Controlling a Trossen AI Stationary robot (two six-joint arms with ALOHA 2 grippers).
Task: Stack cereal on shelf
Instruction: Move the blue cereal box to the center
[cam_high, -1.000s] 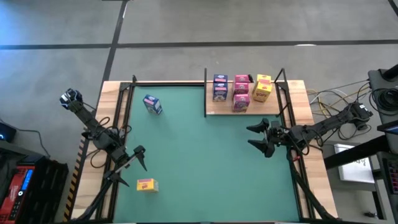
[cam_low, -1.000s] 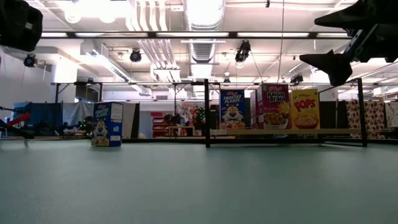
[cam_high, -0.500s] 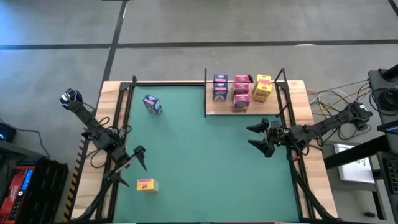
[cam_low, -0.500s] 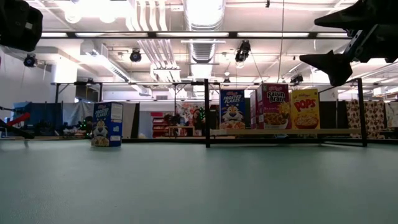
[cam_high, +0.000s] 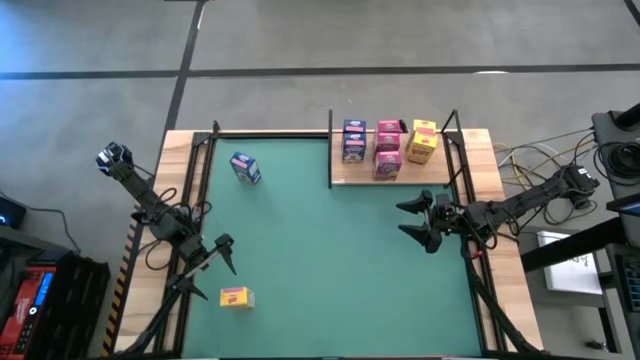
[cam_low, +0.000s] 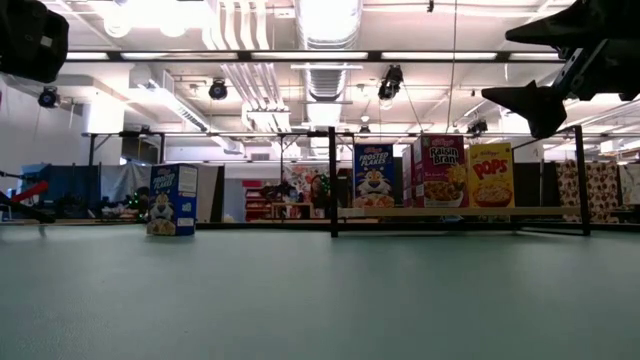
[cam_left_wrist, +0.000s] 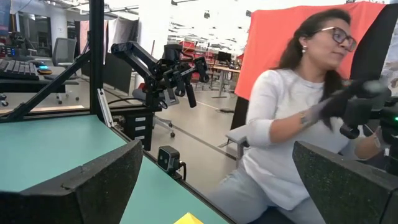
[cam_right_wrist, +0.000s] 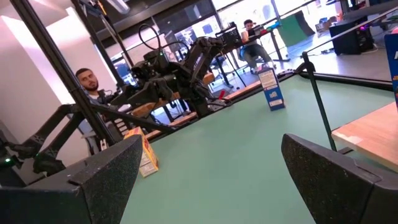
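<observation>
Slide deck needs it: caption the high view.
Two open end effectors, left and right, idle; two cereal boxes off shelf.

place: robotics lab | signs: ceiling ducts (cam_low: 245, 70), office chair (cam_left_wrist: 64, 51), seated person (cam_left_wrist: 292, 118) at controls

My two dark fingers (cam_right_wrist: 93, 180) spread wide, nothing between them, above green mat (cam_right_wrist: 230, 162). Blue cereal box (cam_right_wrist: 271, 88) upright far across mat at 1 o'clock. Yellow cereal box (cam_right_wrist: 143, 150) at 10 o'clock, near other arm (cam_right_wrist: 180, 74). Corner of wood shelf (cam_right_wrist: 370, 134) at 3 o'clock, black post (cam_right_wrist: 318, 102) beside it. Two people (cam_right_wrist: 87, 81) beyond table.
</observation>
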